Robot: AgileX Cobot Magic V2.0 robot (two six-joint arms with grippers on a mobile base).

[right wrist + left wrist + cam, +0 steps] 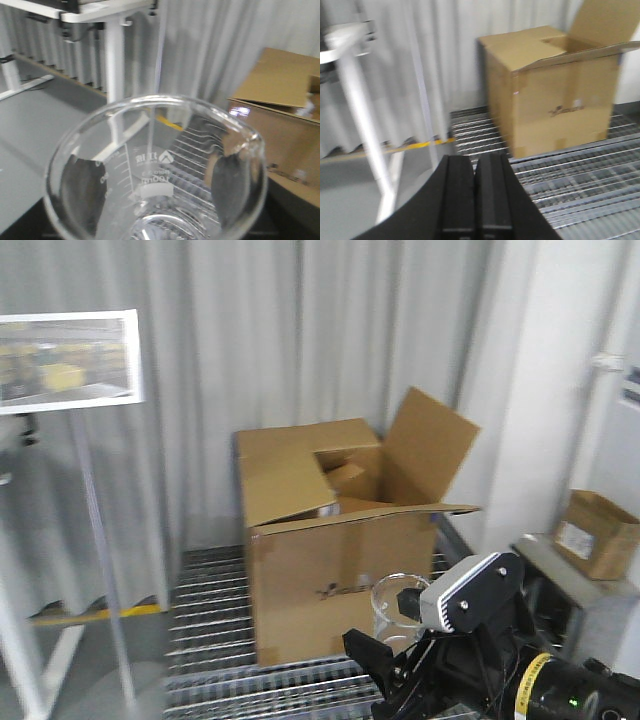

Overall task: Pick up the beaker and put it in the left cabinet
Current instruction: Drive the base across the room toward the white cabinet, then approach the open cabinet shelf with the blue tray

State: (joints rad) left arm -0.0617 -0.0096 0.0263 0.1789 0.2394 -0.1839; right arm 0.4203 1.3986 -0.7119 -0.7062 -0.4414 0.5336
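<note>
The right gripper (155,197) jaws clamp the upright beaker (150,162); the left gripper (475,167) jaws are pressed together, empty.

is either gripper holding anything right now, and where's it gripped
The right gripper holds the beaker by its side walls, one finger on each side, below the rim. The left gripper is shut with nothing in it.

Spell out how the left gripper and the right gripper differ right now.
The left gripper has its jaws pressed together, empty; the right gripper has its jaws spread around the beaker, gripping its sides. The left gripper points toward the cardboard box on the metal grating; the right gripper's view is mostly filled by glass. Both have black jaws.
</note>
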